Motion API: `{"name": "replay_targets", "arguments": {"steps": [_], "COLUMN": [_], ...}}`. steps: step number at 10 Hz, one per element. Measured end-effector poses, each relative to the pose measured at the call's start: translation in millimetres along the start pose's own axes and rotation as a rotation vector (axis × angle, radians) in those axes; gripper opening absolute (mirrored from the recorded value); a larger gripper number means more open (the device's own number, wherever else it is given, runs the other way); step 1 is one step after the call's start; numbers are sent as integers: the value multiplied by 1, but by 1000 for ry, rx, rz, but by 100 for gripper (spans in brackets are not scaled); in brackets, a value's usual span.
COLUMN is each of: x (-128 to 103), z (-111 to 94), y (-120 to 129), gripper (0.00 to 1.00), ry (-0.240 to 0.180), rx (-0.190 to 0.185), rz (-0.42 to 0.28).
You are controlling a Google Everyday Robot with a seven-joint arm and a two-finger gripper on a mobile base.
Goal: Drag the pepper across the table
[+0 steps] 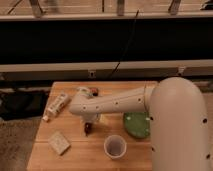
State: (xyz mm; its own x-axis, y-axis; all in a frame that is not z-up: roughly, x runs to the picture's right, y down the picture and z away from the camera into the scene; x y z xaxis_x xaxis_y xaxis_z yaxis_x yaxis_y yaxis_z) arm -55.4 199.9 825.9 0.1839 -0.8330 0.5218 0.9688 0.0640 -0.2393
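The tool (89,122), grip state unclear, hangs over the small dark red pepper (88,131) on the table (80,156).

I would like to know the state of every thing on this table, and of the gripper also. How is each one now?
gripper: down at the table, directly over the pepper
pepper: lying on the table, partly hidden by the gripper
cup: upright, mouth up
white tube: lying on its side
green plate: flat, partly behind the arm
tan block: lying flat
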Motion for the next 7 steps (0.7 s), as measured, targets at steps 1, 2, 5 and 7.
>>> {"name": "replay_targets", "arguments": {"steps": [1, 2, 5, 7], "x": [-2, -4, -6, -8], "z": [0, 0, 0, 1], "y": [-1, -2, -3, -4], "gripper": [80, 80, 80, 80], "ry": [-3, -4, -6, -8], "rx": [0, 0, -2, -2], "rz": [-19, -35, -70, -104]}}
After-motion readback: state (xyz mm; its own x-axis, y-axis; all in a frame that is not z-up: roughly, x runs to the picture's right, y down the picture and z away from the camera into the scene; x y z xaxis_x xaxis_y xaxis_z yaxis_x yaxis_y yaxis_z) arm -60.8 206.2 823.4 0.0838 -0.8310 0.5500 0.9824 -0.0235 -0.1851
